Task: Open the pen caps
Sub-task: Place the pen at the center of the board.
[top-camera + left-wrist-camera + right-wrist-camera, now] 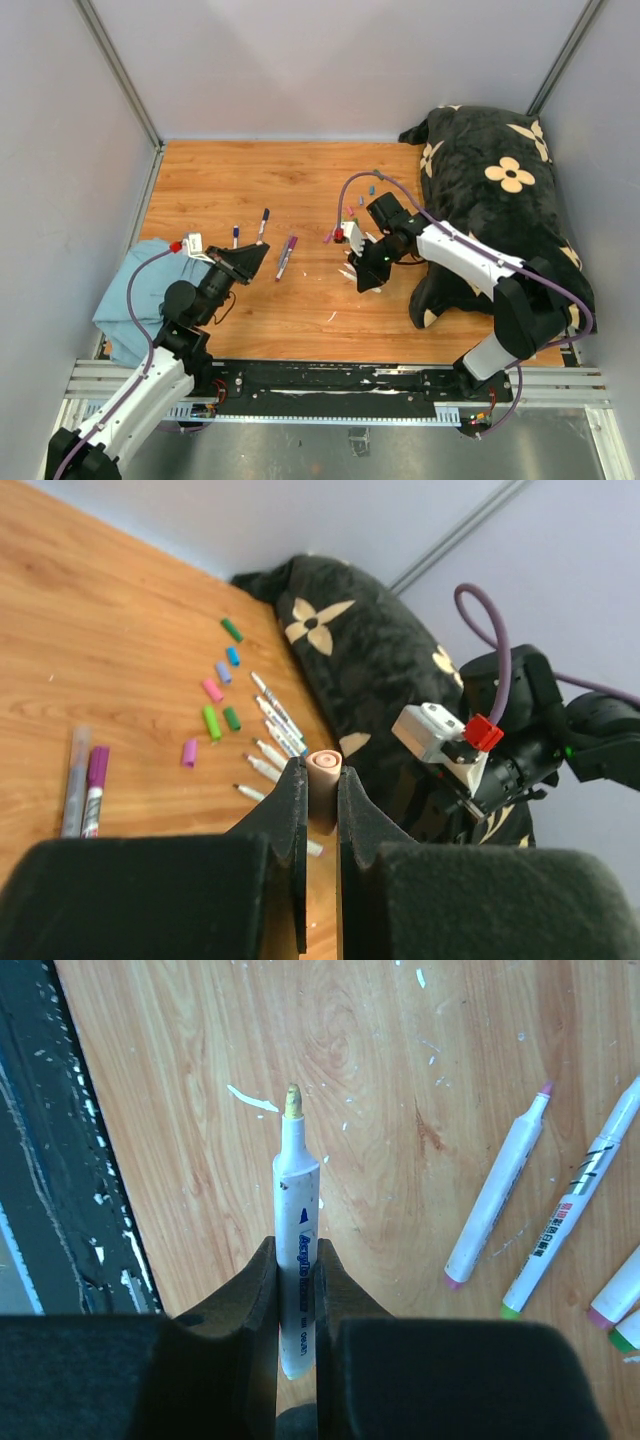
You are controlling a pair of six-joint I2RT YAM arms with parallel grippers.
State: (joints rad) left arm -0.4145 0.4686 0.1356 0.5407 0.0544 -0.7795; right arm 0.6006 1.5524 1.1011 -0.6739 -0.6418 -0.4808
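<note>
A peach cap [323,764] is pinched end-up between the closed fingers of the left gripper [320,778]. A white pen barrel [297,1185] is clamped in the right gripper [297,1255] with its bared yellow tip [292,1100] pointing ahead of the jaws, a split grip judged to suit pulling cap from pen. Beyond the left fingertips, bare pens [272,752] and loose caps [212,690] are laid apart on the table [100,630], seemingly to keep finished work sorted, and off to the left two capped pens [95,785] are left waiting.
</note>
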